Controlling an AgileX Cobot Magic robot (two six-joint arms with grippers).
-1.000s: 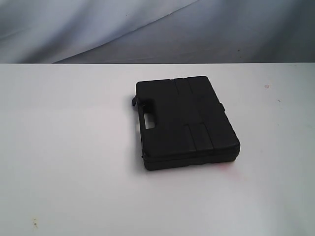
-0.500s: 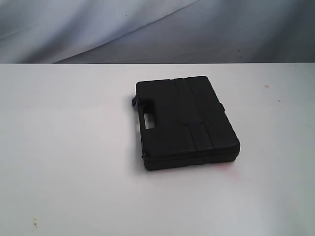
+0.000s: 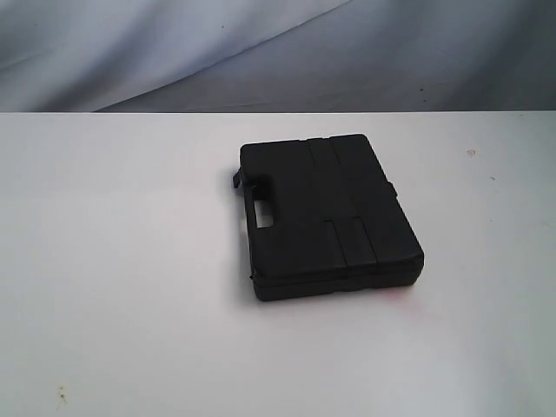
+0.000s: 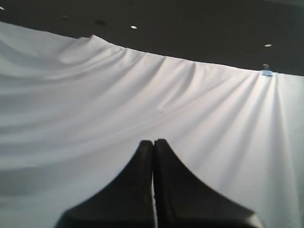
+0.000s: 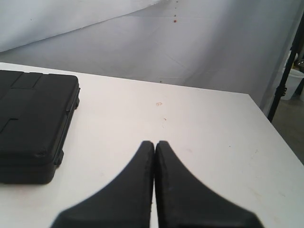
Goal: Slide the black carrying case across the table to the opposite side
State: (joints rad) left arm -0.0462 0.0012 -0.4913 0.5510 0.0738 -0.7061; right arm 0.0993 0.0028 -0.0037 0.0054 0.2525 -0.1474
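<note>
The black carrying case (image 3: 326,215) lies flat on the white table (image 3: 130,261), a little right of the middle, its handle cut-out facing left. Neither gripper shows in the exterior view. In the right wrist view the case (image 5: 33,126) lies off to one side of my right gripper (image 5: 155,143), which is shut on nothing and well apart from the case, above the bare table (image 5: 204,137). My left gripper (image 4: 153,142) is shut too, with only a draped white cloth (image 4: 142,95) in front of it; no case shows there.
A grey-white cloth backdrop (image 3: 278,52) hangs behind the table's far edge. In the right wrist view the table's side edge (image 5: 275,137) drops off toward a dark stand leg (image 5: 285,76). Small specks dot the tabletop.
</note>
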